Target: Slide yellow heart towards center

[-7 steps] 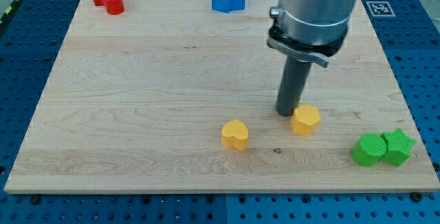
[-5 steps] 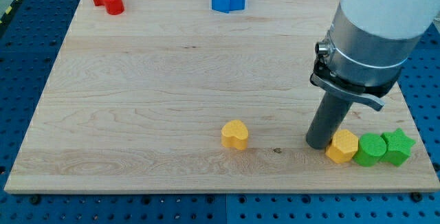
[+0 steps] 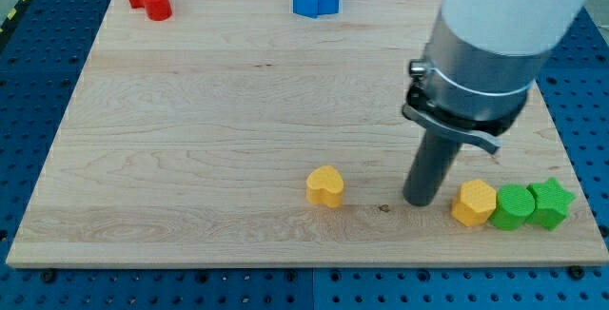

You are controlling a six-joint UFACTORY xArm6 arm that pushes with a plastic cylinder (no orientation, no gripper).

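Yellow heart (image 3: 325, 185) sits low on wooden board (image 3: 190, 158), below middle. My tip (image 3: 420, 201), plain rod gripping nothing, stands to heart's right, apart, beside yellow hexagon (image 3: 473, 203). Risk: push from right sends heart sideways, not up toward middle.

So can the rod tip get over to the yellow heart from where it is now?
Probably yes: my tip sits to the view's right of the yellow heart, with only bare board between them.
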